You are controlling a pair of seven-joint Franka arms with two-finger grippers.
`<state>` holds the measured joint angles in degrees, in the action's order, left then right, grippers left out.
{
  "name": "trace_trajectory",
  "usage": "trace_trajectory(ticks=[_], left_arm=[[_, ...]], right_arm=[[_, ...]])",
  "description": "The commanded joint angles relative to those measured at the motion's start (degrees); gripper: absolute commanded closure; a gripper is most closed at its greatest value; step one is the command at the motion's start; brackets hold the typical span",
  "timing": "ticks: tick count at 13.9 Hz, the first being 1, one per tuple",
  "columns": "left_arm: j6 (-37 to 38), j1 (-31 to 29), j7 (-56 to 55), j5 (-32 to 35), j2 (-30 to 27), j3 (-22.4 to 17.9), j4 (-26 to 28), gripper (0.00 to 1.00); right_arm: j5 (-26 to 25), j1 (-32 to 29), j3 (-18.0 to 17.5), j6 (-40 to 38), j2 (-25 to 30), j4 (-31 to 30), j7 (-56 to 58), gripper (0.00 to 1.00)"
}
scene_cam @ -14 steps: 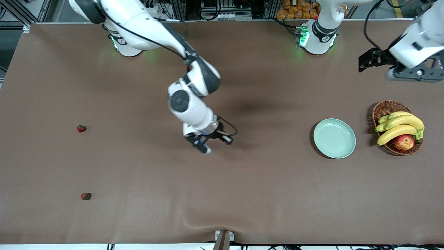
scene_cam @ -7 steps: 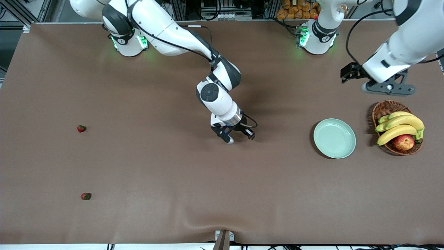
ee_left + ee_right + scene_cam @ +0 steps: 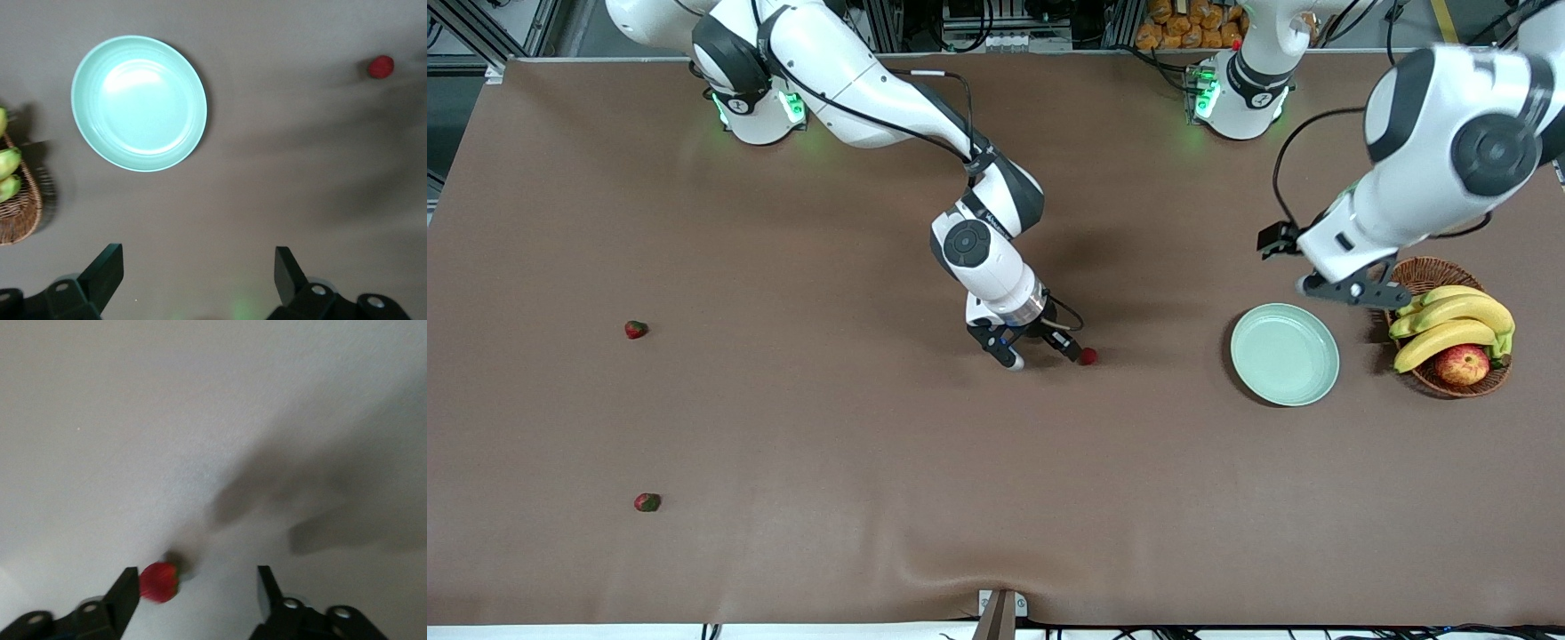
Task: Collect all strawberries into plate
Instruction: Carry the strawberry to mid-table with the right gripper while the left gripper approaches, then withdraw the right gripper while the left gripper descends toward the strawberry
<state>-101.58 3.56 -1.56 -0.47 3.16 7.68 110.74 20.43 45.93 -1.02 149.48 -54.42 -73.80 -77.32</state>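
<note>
1 strawberry point(image 3: 1088, 356) lies on the brown bench point(image 3: 871, 444) near its middle, just beside one fingertip of the right gripper point(image 3: 1040, 354), whose jaws stand spread with nothing between them. 2 more strawberries sit toward the right arm's end: one point(image 3: 636, 330) farther from the front camera, one point(image 3: 647, 502) nearer the front edge. The mint-green plate point(image 3: 1284, 354) holds nothing, beside a wicker basket point(image 3: 1414, 277) of bananas point(image 3: 1454, 324) and an apple point(image 3: 1462, 364). The left gripper point(image 3: 199, 273) hangs spread wide above the bench beside the plate, gripping nothing.
</note>
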Motion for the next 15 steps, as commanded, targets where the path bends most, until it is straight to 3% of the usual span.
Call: trace_trajectory(ticks=[1, 5, 8, 12, 15], left_arm=[[-1.07, -0.13, -0.38, -1.38, 1.67, 0.23, -0.53, 0.00], [-5.10, 0.92, -3.62, -6.56, 4.74, 0.32, -0.61, 0.00], [-14.31, 4.78, -8.01, -6.47, 8.43, 0.23, -0.61, 0.00], [-22.41, 8.83, -20.83, -5.68, 15.11, 0.15, -1.67, 0.00], [-26.37, 9.71, -26.12, -5.07, 17.75, 0.06, -1.67, 0.00]], right_arm=[[-1.10, -2.15, 0.67, -9.25, 2.82, 1.02, -0.03, 0.00], [-3.12, -8.47, 0.94, -23.67, 7.48, 1.03, 8.99, 0.00], [-3.21, -14.44, 2.69, -35.80, 11.26, 0.94, 21.73, 0.00], [-6.62, -18.24, 6.12, -42.33, 14.69, 0.15, 25.72, 0.00], [-11.63, -22.70, 6.39, -41.90, 18.99, -6.33, 35.09, 0.00]])
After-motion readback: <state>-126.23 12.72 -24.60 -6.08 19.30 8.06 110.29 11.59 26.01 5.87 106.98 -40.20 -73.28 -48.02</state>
